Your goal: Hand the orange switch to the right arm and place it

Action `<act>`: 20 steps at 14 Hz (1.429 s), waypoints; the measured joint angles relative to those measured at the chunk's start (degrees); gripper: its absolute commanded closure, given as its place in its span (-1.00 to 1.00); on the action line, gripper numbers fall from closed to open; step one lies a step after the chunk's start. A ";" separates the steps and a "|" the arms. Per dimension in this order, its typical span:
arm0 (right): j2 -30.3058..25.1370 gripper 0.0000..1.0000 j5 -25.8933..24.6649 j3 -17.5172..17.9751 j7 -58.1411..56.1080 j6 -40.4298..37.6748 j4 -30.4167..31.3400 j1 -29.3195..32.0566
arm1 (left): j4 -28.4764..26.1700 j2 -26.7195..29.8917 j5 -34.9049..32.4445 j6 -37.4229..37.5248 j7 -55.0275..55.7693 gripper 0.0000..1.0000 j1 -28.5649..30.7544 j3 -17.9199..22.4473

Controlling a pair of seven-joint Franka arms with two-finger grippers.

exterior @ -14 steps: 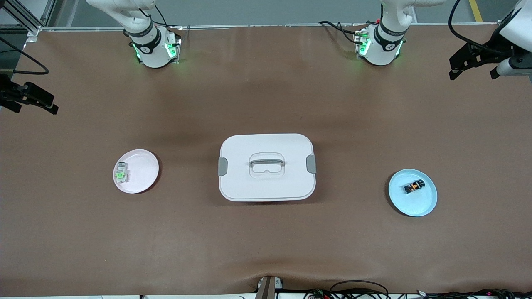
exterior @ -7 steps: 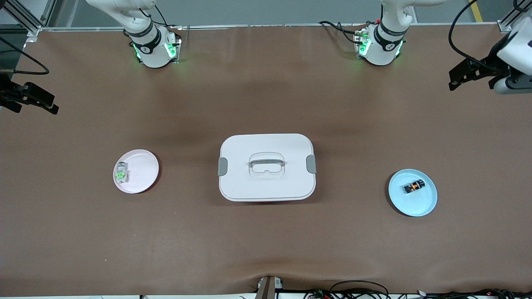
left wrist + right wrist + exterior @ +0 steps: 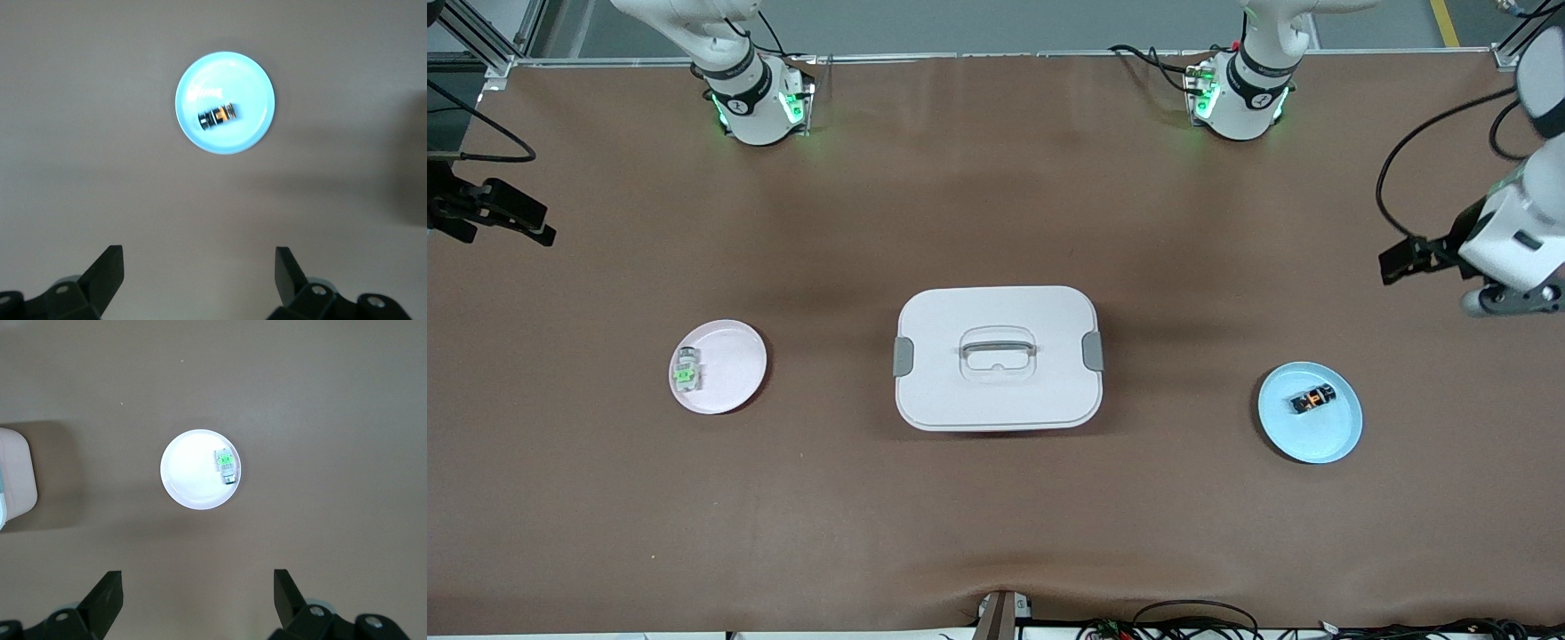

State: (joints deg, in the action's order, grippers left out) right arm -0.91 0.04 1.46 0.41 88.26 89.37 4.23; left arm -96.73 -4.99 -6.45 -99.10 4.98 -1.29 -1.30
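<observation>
The opening approach of the handover job was in hand: nothing had been lifted, and the orange switch [image 3: 1313, 399] lay flat near the middle of a pale blue plate [image 3: 1343, 437] on the brown tabletop [image 3: 996, 516], toward the left arm's end. The left gripper [image 3: 199, 275] hung high over bare tabletop by that end's edge, its fingers spread wide with nothing between them; on the front camera's clock face the switch sat at about seven o'clock from it, well apart, and in the left wrist view the plate and switch showed clearly ahead of the open fingers. The next move, by the look of it, called for the left arm to swing in over the plate, turn its fingers to straddle the switch across its narrow sides, come straight down and close, a fine job given how small the piece was and how near the plate's surface the fingertips must go. The right gripper [image 3: 197, 595] waited high over the right arm's end of the tabletop, its fingers likewise wide and empty, looking down on a white plate [image 3: 187, 483] that carried a clear block with a green centre [image 3: 225, 464]. A white lidded box [image 3: 997, 357] stood between the two plates.
</observation>
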 measured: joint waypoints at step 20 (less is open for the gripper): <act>0.10 -1.00 0.00 0.10 0.00 -0.02 -0.02 0.00 | -14.18 -21.82 -0.27 -42.96 8.53 -1.00 2.08 -0.28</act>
State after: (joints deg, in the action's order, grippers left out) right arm -0.82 0.04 1.55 0.41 88.24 89.35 4.23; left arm -110.91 -26.81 -6.71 -142.06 13.52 0.79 -1.59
